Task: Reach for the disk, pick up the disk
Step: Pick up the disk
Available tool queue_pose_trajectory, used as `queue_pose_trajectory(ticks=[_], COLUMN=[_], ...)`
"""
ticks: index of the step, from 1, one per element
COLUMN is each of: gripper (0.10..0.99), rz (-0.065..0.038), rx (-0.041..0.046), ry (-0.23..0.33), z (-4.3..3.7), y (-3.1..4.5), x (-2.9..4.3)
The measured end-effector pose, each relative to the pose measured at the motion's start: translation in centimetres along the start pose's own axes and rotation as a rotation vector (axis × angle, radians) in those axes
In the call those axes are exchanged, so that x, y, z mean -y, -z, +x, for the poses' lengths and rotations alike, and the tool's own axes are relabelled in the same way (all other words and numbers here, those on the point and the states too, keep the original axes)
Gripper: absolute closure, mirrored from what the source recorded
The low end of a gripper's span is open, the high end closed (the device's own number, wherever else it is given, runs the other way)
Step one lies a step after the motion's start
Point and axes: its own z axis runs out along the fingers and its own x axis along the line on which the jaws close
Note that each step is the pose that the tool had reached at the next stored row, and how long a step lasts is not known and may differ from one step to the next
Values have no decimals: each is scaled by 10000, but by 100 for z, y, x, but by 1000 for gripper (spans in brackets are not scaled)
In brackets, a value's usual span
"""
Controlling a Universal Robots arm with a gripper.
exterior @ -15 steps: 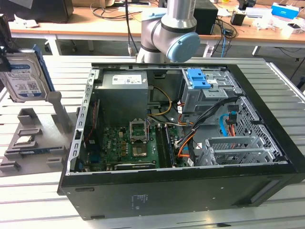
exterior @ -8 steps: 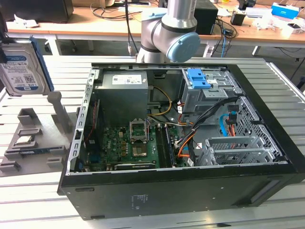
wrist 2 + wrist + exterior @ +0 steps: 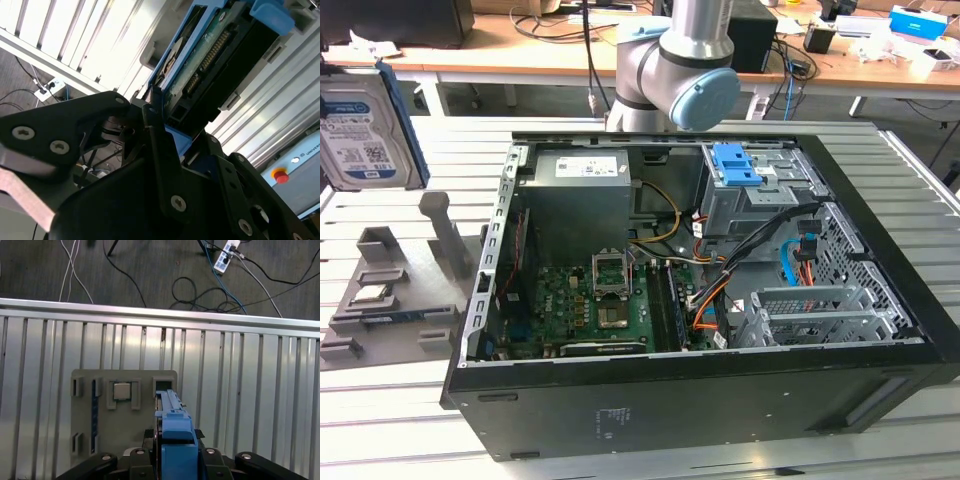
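Note:
The disk (image 3: 360, 135), silver-grey with a white-and-blue label and a blue side bracket, hangs upright at the exterior view's far left, above the grey fixture (image 3: 425, 305). In the second wrist view my gripper (image 3: 159, 117) is shut on the disk (image 3: 200, 55), whose green circuit board and blue bracket run between the black fingers (image 3: 152, 135). The first wrist view looks down past the gripper (image 3: 172, 462) along the disk's blue bracket (image 3: 175, 435) to the fixture (image 3: 125, 425) below.
An open black computer case (image 3: 670, 410) takes up the middle of the slatted metal table (image 3: 380, 420), with a blue latch (image 3: 735, 165) on its drive cage. A small silver chip (image 3: 121, 390) sits on the fixture. Cables and a power strip (image 3: 225, 257) lie on the floor.

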Motion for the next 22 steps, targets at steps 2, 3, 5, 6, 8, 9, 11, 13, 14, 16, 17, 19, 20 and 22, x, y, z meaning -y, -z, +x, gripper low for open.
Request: queue_pose_trajectory(ticks=[2, 3, 5, 6, 8, 9, 11, 13, 14, 16, 17, 19, 20, 22], gripper=[718, 718, 718, 718, 718, 718, 718, 718, 718, 718, 718, 718, 718, 718], rz=[-4, -5, -7, -9, -13, -16, -20, -25, -29, -33, -35, -38, -39, -42], rx=[0, 1, 1, 1, 1, 2, 2, 2, 2, 3, 3, 3, 4, 3], ry=[0, 0, 0, 0, 0, 0, 0, 0, 0, 0, 0, 0, 0, 0], z=[0, 0, 1, 0, 1, 1, 1, 1, 2, 2, 2, 2, 2, 2], y=[59, 78, 116, 138, 177, 217, 244, 282, 306, 347, 362, 393, 408, 449], x=[0, 0, 1, 1, 2, 3, 4, 6, 7, 9, 9, 9, 9, 9])
